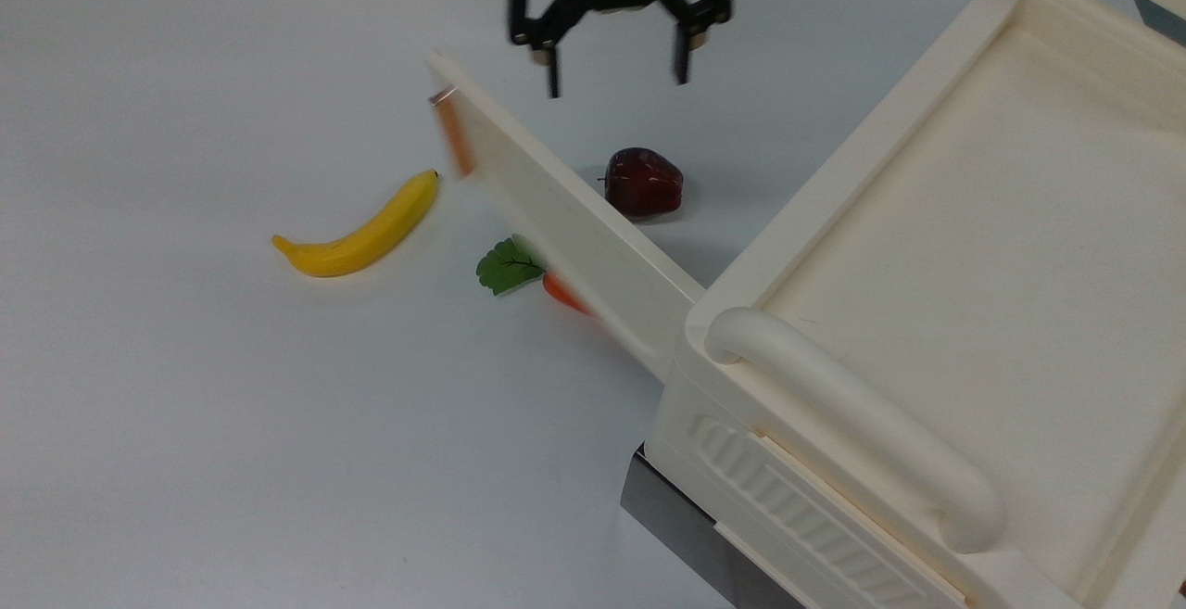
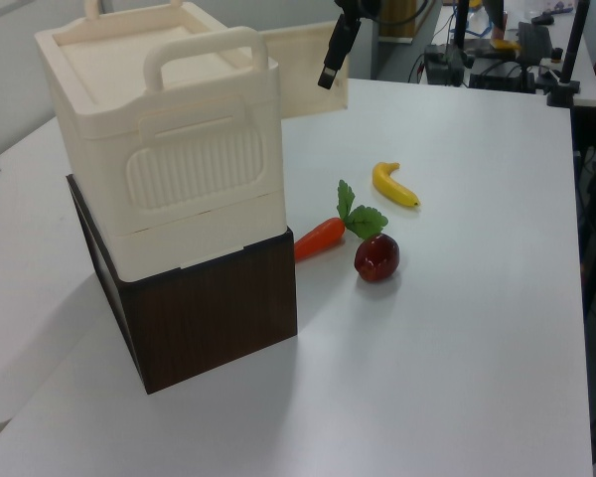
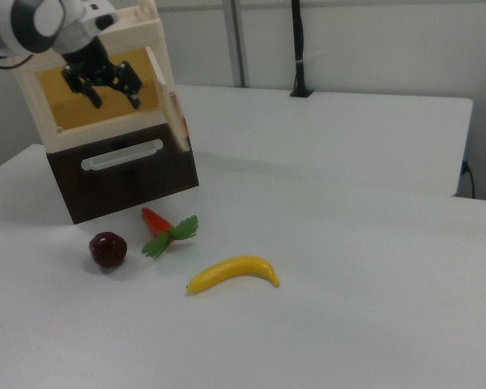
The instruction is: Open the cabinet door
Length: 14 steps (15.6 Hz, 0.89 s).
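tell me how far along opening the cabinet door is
Done: the cabinet door stands swung well out from the cream cabinet, over the carrot in the top view, and the right view shows the yellow interior exposed. In hand: nothing; the gripper hangs open above the table beside the door, apart from its copper handle. Left: probably little, perhaps only pulling the arm away.

The cabinet door (image 1: 565, 220) is a long flat cream panel, swung wide open from the cream cabinet. In the top view it angles out toward the upper left, hinged at the cabinet's near left corner, its copper-coloured bar handle (image 1: 454, 138) at the free end, blurred. In the right view it (image 3: 167, 97) stands edge-on at the opening's right side.
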Motion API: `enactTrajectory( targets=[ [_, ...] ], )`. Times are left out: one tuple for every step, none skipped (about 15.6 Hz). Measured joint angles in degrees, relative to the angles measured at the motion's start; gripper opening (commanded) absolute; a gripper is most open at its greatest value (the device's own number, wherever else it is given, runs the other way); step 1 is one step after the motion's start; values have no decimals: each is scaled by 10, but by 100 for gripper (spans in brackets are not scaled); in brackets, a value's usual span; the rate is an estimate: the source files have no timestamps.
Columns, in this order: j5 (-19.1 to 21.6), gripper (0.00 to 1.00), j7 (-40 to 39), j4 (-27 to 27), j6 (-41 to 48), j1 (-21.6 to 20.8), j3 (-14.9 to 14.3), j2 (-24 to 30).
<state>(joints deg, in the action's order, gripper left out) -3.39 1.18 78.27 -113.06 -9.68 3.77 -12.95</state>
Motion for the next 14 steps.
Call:
enactTrajectory(
  targets=[
    [0, 100, -3, 0, 0, 13, 0, -3],
    [0, 100, -6, 0, 0, 22, 0, -4],
    [0, 100, -6, 0, 0, 26, 0, -5],
    [0, 100, -6, 0, 0, 28, 0, -5],
    [0, 100, -6, 0, 0, 28, 0, -5],
    [0, 100, -6, 2, 0, 29, 0, -5],
    [0, 100, -6, 6, 0, 31, 0, -5],
    [0, 100, -6, 10, 0, 33, 0, -5],
    [0, 100, -6, 16, 0, 37, 0, -5],
    [0, 100, -6, 21, 0, 41, 0, -6],
    [0, 100, -6, 25, 0, 44, 0, -6],
    [0, 100, -6, 28, 0, 47, -1, -7],
    [0, 100, -6, 31, 0, 49, -1, -7],
    [0, 100, -6, 33, 0, 51, -1, -7]
  ],
)
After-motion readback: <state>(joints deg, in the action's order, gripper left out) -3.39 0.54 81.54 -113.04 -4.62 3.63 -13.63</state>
